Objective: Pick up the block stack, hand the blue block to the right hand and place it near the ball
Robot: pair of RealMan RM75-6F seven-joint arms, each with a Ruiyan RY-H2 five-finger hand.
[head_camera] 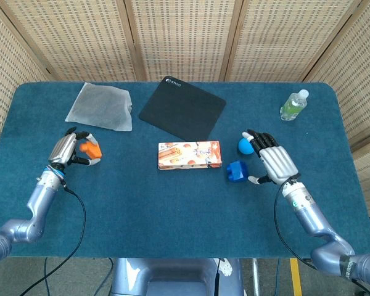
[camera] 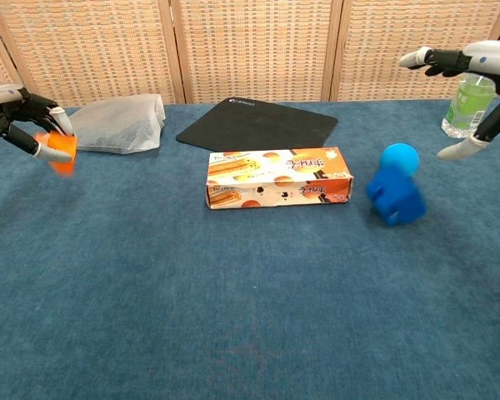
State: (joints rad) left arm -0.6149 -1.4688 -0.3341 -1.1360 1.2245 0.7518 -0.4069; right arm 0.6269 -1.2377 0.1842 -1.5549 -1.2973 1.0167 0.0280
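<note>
The blue block point(head_camera: 236, 171) point(camera: 396, 197) lies on the table just in front of the blue ball point(head_camera: 245, 146) point(camera: 399, 157), right of the snack box. My right hand point(head_camera: 274, 161) point(camera: 475, 92) hovers open to the right of the block, fingers spread, holding nothing. My left hand point(head_camera: 68, 150) point(camera: 21, 117) is far out at the table's left side and holds the orange block point(head_camera: 90, 148) point(camera: 61, 151) low over the cloth.
An orange snack box point(head_camera: 190, 155) point(camera: 278, 177) lies mid-table. Behind it sits a black mat point(head_camera: 182, 108) point(camera: 258, 123). A grey bag point(head_camera: 100, 106) point(camera: 117, 123) is at the back left, and a green bottle point(head_camera: 293, 105) point(camera: 469, 97) at the back right.
</note>
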